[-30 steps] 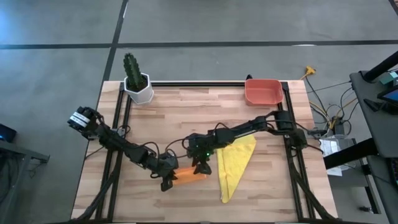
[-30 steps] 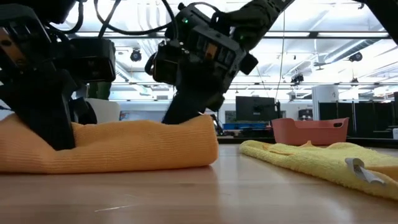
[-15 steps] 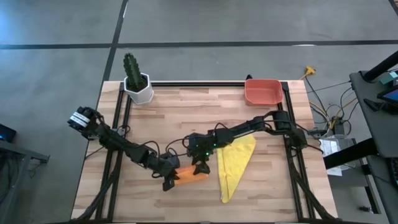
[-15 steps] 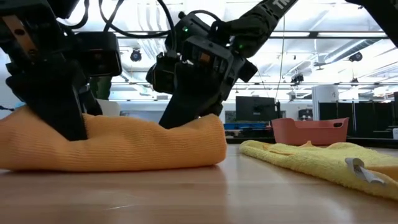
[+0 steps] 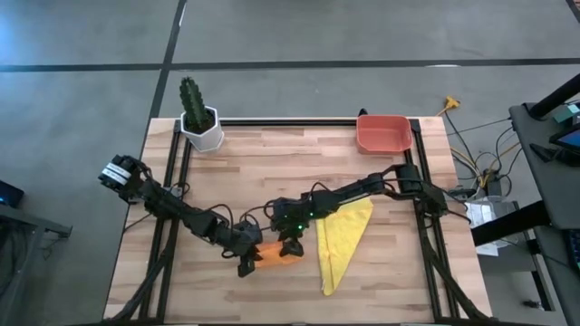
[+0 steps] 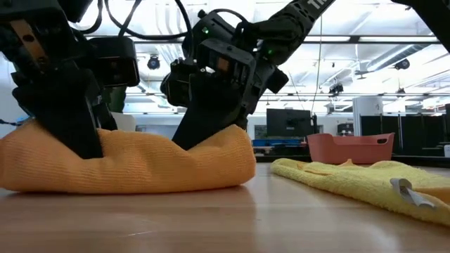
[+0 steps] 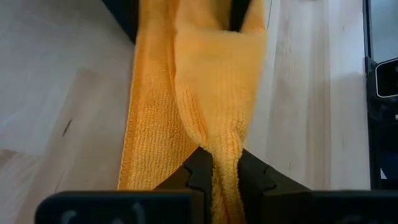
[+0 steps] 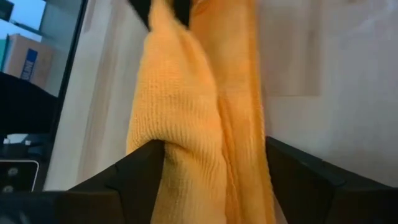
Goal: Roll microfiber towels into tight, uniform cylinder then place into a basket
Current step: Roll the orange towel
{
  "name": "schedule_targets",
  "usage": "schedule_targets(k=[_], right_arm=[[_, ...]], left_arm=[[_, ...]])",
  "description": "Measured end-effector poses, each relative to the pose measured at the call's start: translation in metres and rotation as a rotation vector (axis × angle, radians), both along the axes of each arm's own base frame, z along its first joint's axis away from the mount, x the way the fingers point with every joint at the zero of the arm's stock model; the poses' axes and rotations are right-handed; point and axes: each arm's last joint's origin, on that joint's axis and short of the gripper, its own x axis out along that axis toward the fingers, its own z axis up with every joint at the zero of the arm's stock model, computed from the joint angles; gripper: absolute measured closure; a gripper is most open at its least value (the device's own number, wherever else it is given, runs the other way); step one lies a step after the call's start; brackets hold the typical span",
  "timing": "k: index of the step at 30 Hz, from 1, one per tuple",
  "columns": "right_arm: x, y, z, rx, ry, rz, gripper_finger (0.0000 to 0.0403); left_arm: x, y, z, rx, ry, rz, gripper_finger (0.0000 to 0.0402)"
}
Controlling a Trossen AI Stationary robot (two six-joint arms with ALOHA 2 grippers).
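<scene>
Around the work area: white pot w/ cactus (image 5: pixel 199 118) sits at the far left corner of the table (image 5: pixel 272 163), well clear of both arms. Salmon-red basket (image 5: pixel 383 133) is at the far right corner, nothing in it that you can see; in low view it shows behind the yellow towel (image 6: pixel 358 179). Yellow towel lies loose and flat on the table, just right of the orange one, between it and the basket side. Right arm's forearm runs over the yellow towel's far edge. Cables trail off the table's right side, not in the way.

Orange towel (image 5: pixel 275 254) is bunched into a rough roll near the front edge, centre-left of the table. In low view it sags in the middle between the two grippers and its right end is rounded.

Left gripper (image 5: pixel 245 261) is at the roll's left end, arm reaching in low from the left rear. Its jaws are pinched narrow on a fold of orange towel, clear in left wrist view.

Right gripper (image 5: pixel 291 246) is at the roll's right end, arm stretched diagonally from the right side, wrist pitched down. Its jaws are wider, w/ the orange towel filling the gap between them, but it's not holding yet.
</scene>
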Motion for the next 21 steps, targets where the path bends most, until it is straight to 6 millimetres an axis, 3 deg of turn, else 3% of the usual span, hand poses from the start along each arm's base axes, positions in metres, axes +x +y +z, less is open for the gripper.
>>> schedule_targets(k=[5, 13, 21], right_arm=[[-0.003, 0.015, -0.001, -0.022, -0.006, 0.026, 0.0146], [-0.003, 0.016, -0.001, -0.035, 0.008, -0.004, 0.0156], [-0.004, 0.016, -0.002, -0.035, 0.016, -0.005, 0.0250]], left_arm=[[0.002, 0.005, 0.000, 0.000, 0.000, 0.020, 0.0380], [0.004, 0.009, 0.000, 0.000, 0.000, 0.034, 0.0380], [0.004, 0.009, 0.000, -0.007, 0.007, 0.025, 0.0380]])
